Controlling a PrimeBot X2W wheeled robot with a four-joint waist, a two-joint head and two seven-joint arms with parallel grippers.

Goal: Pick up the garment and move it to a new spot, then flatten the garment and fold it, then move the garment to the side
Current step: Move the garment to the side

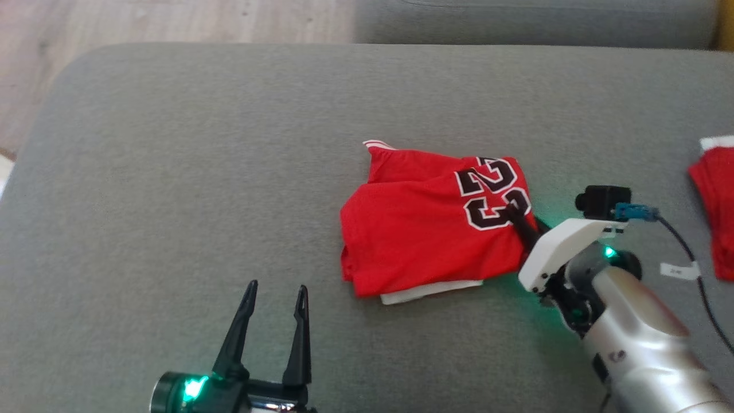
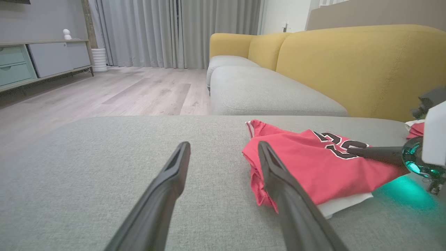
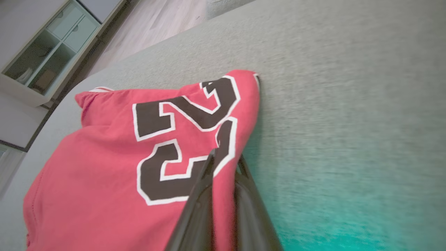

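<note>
A red jersey (image 1: 424, 229) with a black 23 lies folded on the grey cushion (image 1: 172, 172), a white layer poking out at its near edge. The jersey (image 3: 104, 167) has its right edge pinched between the fingers of my right gripper (image 3: 224, 160), which is shut on the fabric (image 1: 514, 213). My left gripper (image 1: 277, 292) stands open near the cushion's front, left of the jersey and apart from it. From the left wrist, the jersey (image 2: 313, 164) lies just right of my open left gripper (image 2: 223, 146), and the right gripper's dark finger (image 2: 376, 153) reaches onto it.
Another red and white garment (image 1: 717, 201) lies at the cushion's right edge, with a black cable (image 1: 688, 252) and white tag near it. A yellow sofa back (image 2: 348, 62) rises behind. Wooden floor (image 1: 114, 23) lies beyond the cushion's left and far edges.
</note>
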